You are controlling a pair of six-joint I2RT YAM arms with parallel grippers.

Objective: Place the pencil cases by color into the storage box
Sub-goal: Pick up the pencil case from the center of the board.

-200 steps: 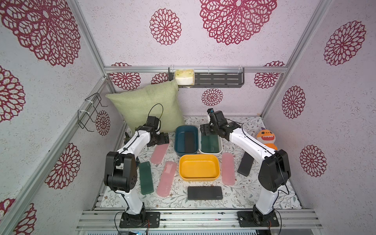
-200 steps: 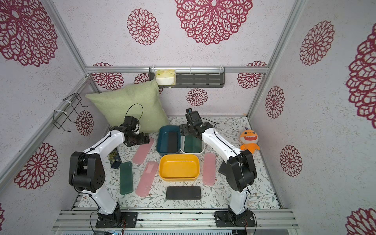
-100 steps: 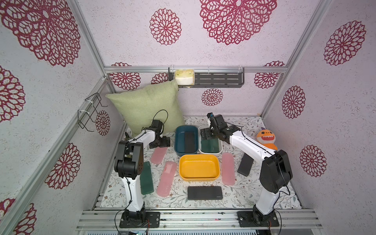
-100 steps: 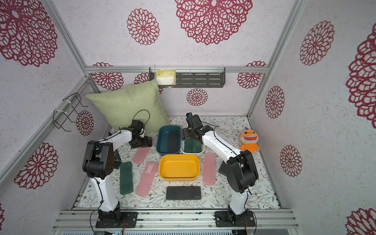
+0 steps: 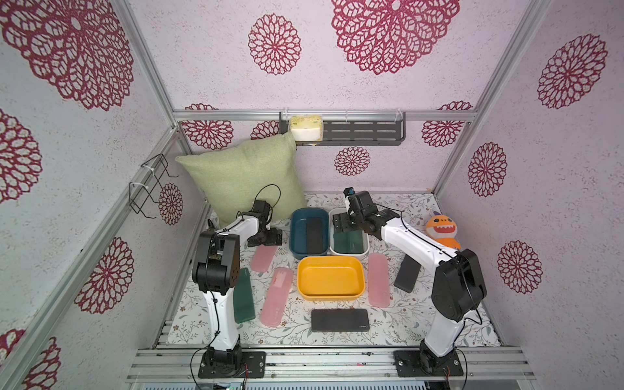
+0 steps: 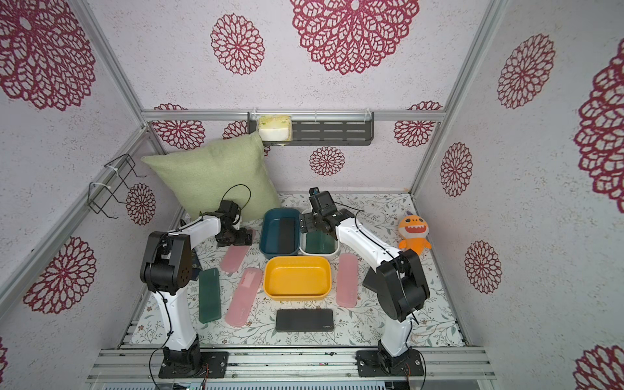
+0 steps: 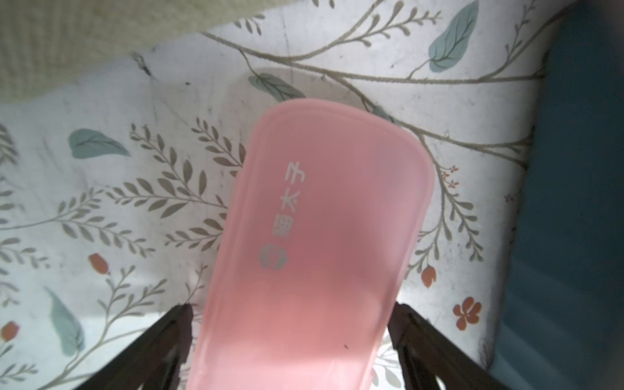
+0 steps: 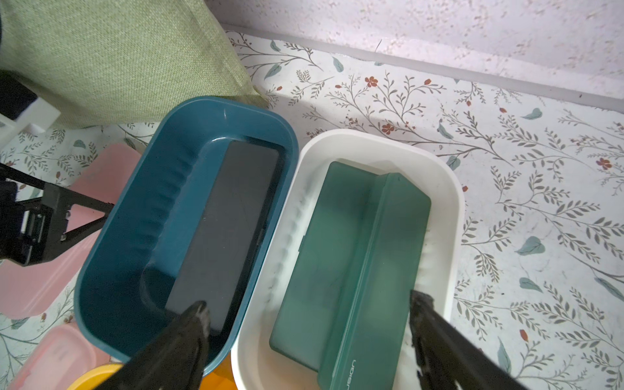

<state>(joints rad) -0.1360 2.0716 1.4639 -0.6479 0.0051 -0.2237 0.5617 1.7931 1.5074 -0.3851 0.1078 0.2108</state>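
- Since the left gripper (image 7: 293, 306) has its jaws apart with one finger along each long side of a pink case (image 7: 314, 243), it looks set to close across the case's narrow width. The case lies flat on the table (image 7: 101, 111), just beside the blue bin (image 5: 299, 233). I cannot tell whether the pads touch it.
- The right gripper (image 8: 309, 302) hangs over the white bin (image 8: 449, 202) with jaws wide and nothing between them. Two green cases (image 8: 324, 243) sit inside, one tilted up across the other, a pose that fits letting a case go into the bin for green.
- The blue bin holds one black case (image 8: 226, 219) flat on its floor. The yellow bin (image 5: 331, 278) is empty, so I judge it is meant for pink.
- Both top views show what the wrist views miss, the cases not yet sorted. These are a second pink case (image 5: 277, 297), a third pink case (image 5: 379, 280), a loose green case (image 5: 243, 300), a front black case (image 5: 339, 320) and a side black case (image 5: 408, 273). All lie on the table outside the bins, and an orange plush toy (image 5: 442, 231) sits apart from them.
- The wrist views give what the top views hide. From above, the arm bodies cover the fingertips. The left wrist view shows how the fingers stand about the pink case, and the right wrist view shows the lean of the upper green case.
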